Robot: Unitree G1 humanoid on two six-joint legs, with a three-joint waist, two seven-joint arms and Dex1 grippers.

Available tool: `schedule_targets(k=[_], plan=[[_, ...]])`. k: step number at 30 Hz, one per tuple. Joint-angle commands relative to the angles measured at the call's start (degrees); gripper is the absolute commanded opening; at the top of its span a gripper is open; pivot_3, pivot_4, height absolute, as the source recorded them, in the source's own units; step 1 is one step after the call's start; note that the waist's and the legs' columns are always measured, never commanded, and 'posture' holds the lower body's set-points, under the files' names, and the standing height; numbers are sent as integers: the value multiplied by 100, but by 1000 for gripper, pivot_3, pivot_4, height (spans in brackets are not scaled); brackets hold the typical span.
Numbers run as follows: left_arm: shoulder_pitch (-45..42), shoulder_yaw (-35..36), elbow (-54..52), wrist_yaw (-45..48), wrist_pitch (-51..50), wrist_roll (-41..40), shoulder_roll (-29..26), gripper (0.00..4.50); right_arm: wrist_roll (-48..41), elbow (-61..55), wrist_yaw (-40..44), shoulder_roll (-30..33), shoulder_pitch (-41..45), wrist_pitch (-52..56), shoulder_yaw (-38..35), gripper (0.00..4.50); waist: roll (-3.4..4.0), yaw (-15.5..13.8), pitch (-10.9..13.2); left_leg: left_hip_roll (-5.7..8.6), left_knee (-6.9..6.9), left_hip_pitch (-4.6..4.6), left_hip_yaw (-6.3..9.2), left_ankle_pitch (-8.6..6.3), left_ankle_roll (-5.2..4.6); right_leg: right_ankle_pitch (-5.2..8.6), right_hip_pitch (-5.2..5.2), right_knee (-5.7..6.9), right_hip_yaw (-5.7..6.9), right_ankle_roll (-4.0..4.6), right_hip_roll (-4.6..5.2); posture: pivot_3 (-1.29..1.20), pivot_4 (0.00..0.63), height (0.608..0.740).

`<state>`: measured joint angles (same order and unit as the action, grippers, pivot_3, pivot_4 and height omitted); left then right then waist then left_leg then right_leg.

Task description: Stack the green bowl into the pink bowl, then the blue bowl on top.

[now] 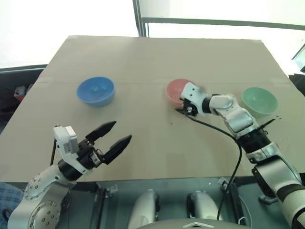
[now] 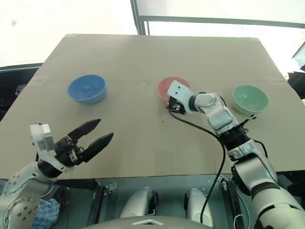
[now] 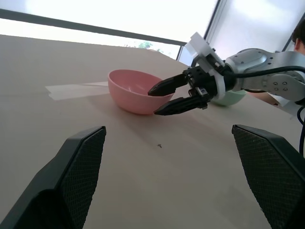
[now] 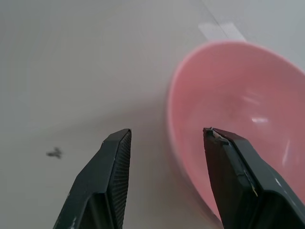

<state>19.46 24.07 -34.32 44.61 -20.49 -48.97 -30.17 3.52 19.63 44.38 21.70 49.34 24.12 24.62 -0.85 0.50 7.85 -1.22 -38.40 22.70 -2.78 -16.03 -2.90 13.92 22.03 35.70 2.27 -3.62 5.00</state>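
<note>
Down at seven o'clock, left gripper (image 1: 113,138) hangs wide open, waiting. Right gripper (image 3: 159,100), jaws parted and empty, straddles the smooth salmon-pink bowl's (image 1: 175,88) near rim at centre; mint-green bowl (image 1: 259,100) at three o'clock, sky-blue bowl (image 1: 96,91) at ten.

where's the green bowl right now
In the left eye view the green bowl sits on the table's right side, empty and on its own, right of the pink bowl and just beyond the right arm.
</note>
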Motion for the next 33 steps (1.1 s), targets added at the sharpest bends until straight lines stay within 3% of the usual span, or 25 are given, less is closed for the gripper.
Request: schedule_targets(k=[1, 4, 10, 17, 23, 27, 33], plan=[[115, 93, -346, -19, 160, -80, 42, 4500, 301, 242, 49, -78, 286, -269, 103, 2525, 0, 22, 0, -1, 1, 0, 0, 1, 1, 0, 2, 1, 0, 0, -1, 0, 150, 740], [177, 176, -366, 7, 225, -194, 103, 4500, 387, 202, 200, -135, 305, -447, 151, 2525, 3, 36, 2, -2, 5, 2, -2, 1, 2, 0, 5, 0, -1, -1, -2, 0, 150, 740], [251, 189, -359, 60, 340, -261, 123, 4500, 526, 156, 326, -154, 256, -563, 90, 65, 3, 32, 2, -1, 6, 4, -2, 1, 2, 0, 8, -1, -1, -1, -1, 0, 150, 740], [232, 104, -344, 77, 378, -252, 111, 4500, 531, -82, 504, -107, 111, -726, 88, 65, 4, 33, 2, -2, 6, 3, -2, 2, 4, 0, 10, 1, -1, -1, -2, 0, 150, 740], [297, 110, -263, 198, 392, -175, 45, 4500, -256, -2251, 1886, 779, -1047, -505, 34, 65, 3, -6, 3, 1, 7, 14, 6, 0, 0, -1, 8, -15, 4, -1, 1, 0, 150, 740], [218, -15, -180, 215, 384, -98, 37, 4500, -329, -3211, 2112, 1123, -1516, -137, 164, 65, 4, 23, 4, -5, 7, 6, 1, 0, 0, -1, 3, -18, 2, -2, -1, 0, 150, 740], [162, -94, -54, 394, 356, -2, -71, 4500, -169, -3609, 1975, 1114, -1650, 215, 329, 65, 2, 24, 2, -7, 5, -9, 2, 2, 5, 9, 1, 0, 1, 16, -1, 0, 150, 740]])
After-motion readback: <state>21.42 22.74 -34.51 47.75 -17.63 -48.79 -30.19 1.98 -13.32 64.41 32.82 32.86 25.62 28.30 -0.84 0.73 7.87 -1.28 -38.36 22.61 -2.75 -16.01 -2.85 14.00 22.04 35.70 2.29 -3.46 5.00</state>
